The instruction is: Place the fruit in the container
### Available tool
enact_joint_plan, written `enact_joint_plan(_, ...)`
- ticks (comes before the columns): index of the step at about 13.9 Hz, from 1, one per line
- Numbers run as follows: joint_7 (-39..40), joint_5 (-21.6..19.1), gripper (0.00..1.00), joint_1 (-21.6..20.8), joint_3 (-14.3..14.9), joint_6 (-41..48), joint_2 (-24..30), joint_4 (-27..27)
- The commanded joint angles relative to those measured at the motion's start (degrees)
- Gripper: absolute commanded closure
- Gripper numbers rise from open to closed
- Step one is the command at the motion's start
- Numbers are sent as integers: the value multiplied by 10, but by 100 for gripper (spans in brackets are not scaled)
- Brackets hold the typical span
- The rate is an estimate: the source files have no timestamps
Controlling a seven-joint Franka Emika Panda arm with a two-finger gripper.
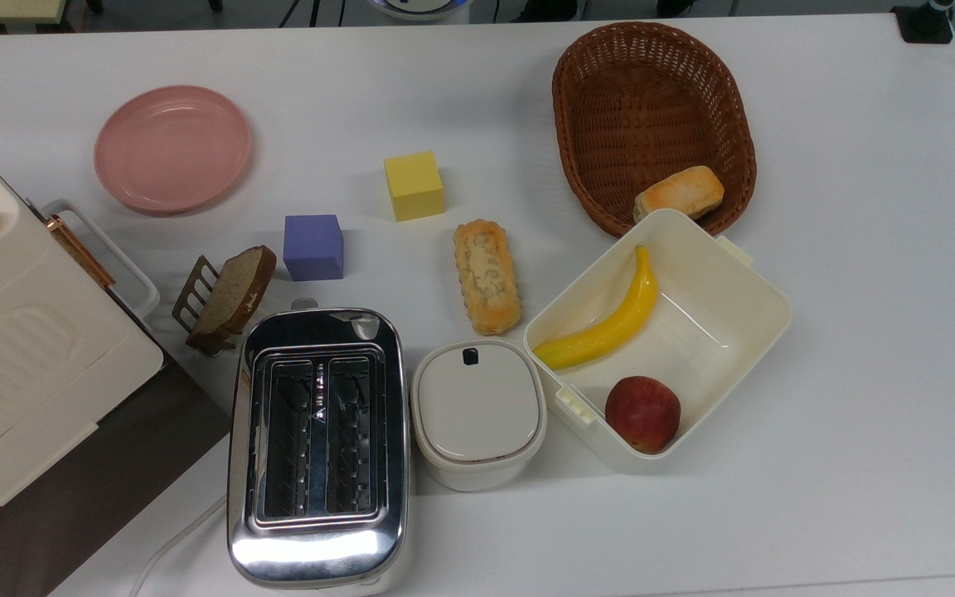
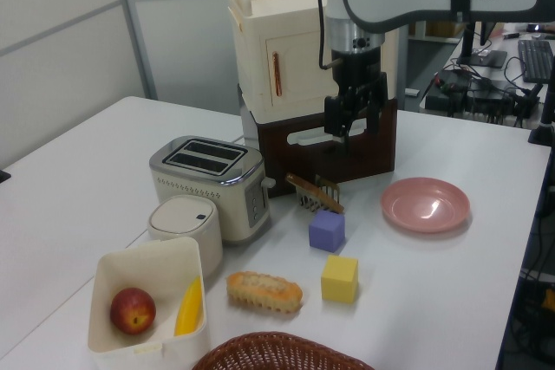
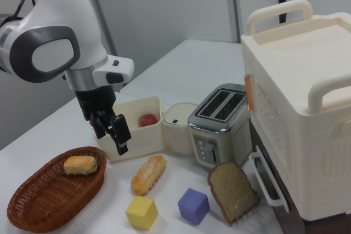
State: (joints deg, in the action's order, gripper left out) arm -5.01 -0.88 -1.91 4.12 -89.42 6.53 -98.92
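- Nearest in the top view we see the toaster (image 1: pixel 317 448) and the lidded white box (image 1: pixel 478 412), side by side.
- Just to the top view's right sits the container (image 1: pixel 734 274), with the banana (image 1: pixel 610 319) lying inside along its upper-left wall and the apple (image 1: pixel 642 413) in its lower corner.
- Behind these we find the bread loaf (image 1: pixel 487 275), the purple cube (image 1: pixel 312 246) and the yellow cube (image 1: pixel 414 184).
- Farther back are the pink plate (image 1: pixel 172 148) and the wicker basket (image 1: pixel 652 116), which holds 1 bun (image 1: pixel 679 192).
- In the right view the gripper (image 3: pixel 111 133) hangs above the table, its 2 fingers (image 3: pixel 122 135) wide apart and holding nothing.
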Motion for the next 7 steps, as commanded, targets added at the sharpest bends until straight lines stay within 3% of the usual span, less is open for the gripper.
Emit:
enact_joint_plan(1,-11,-10,0,26,-32,-16,0,-16)
enact_joint_plan(7,-7,-11,0,27,-33,-21,-7,-15)
